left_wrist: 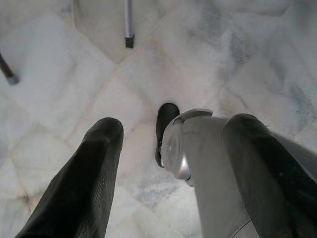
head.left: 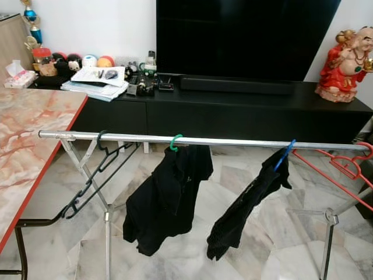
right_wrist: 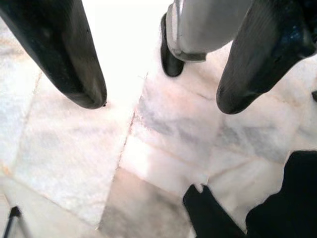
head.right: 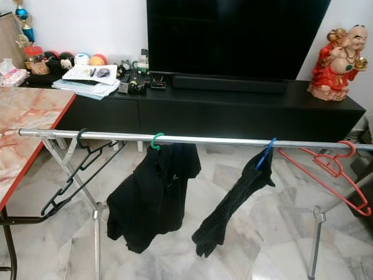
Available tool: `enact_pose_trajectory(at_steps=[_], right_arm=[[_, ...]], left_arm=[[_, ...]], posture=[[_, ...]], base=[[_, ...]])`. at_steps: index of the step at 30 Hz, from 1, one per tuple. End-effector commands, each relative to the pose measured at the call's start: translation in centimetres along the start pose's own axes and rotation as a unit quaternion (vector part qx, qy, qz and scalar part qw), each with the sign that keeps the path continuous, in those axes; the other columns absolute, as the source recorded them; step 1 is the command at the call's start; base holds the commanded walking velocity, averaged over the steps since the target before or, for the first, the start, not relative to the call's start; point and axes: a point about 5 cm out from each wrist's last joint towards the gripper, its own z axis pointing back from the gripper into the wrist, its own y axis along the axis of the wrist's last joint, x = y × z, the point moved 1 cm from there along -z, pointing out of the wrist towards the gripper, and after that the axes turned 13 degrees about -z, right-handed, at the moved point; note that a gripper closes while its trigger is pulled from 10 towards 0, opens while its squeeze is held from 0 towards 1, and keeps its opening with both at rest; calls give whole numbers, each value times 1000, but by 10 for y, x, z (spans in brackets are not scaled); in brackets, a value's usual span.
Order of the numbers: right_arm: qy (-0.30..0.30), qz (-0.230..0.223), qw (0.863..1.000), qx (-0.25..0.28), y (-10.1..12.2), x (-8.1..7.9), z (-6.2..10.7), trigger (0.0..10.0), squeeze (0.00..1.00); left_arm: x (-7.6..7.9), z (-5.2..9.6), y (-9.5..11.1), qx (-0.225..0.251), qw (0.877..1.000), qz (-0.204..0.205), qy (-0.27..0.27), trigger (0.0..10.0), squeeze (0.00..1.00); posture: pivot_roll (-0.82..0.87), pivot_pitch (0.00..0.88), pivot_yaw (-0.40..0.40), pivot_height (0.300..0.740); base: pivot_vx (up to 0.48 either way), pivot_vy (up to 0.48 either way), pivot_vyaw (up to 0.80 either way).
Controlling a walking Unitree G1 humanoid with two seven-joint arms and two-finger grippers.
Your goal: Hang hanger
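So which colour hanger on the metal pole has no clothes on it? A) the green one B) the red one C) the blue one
B: the red plastic hanger hangs bare at the end of the silver metal pole, while the green hook and the blue hook each carry a black garment.

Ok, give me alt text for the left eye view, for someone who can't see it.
A metal drying rail crosses the room, carrying an empty black hanger, two black garments on a green hanger and a blue hanger, and an empty red hanger. Behind stands a black TV cabinet.
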Motion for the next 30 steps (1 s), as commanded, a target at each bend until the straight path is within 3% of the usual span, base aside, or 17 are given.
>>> enact_pose_trajectory(at_steps=[1, 3, 4, 6, 8, 9, 14, 18, 26, 30], right_arm=[[9, 4, 1000, 29, 16, 0, -2, 10000, 0], [22, -3, 997, 79, 36, -3, -4, 10000, 0], [57, -21, 988, 143, 61, -9, -3, 10000, 0], [65, -25, 985, 156, 67, -10, -2, 10000, 0], [100, -11, 973, 209, 89, -27, 0, 10000, 0], [100, -11, 973, 209, 89, -27, 0, 10000, 0], [124, -14, 947, 297, 112, -40, 11, 10000, 0], [128, -16, 936, 327, 117, -44, 17, 10000, 0], [154, -34, 891, 425, 159, -73, 47, 10000, 0], [159, -35, 887, 432, 164, -78, 50, 10000, 0]], left_arm=[[4, 1, -6, -14, 1000, 5, -5, 10000, 0], [4, 1, -6, -13, 1000, 7, -3, 10000, 0], [3, 1, -5, -11, 1000, 9, -1, 10000, 0], [3, 1, -5, -11, 1000, 9, -1, 10000, 0], [2, 1, -5, -10, 1000, 8, 0, 10000, 0], [2, 1, -5, -10, 1000, 8, 0, 10000, 0], [3, 1, -4, -8, 1000, 5, -6, 10000, 0], [3, 1, -4, -6, 1000, 3, -9, 10000, 0], [3, 1, -3, -5, 1000, 1, -10, 10000, 0], [3, 1, -3, -4, 1000, 1, -11, 10000, 0]], posture=[[142, 0, -89, 740], [153, 0, -89, 740], [150, 0, -88, 740], [150, 0, -88, 740], [132, 3, -83, 740], [132, 3, -83, 740], [128, 4, -78, 740], [127, 6, -76, 740], [129, 9, -76, 740], [131, 10, -78, 740]], base=[[0, 0, 0], [0, 0, 0], [0, 0, 0], [0, 0, 0], [0, 0, 0], [0, 0, 0], [54, 0, 0], [303, 0, 0], [378, 0, 0], [382, 0, 0]])
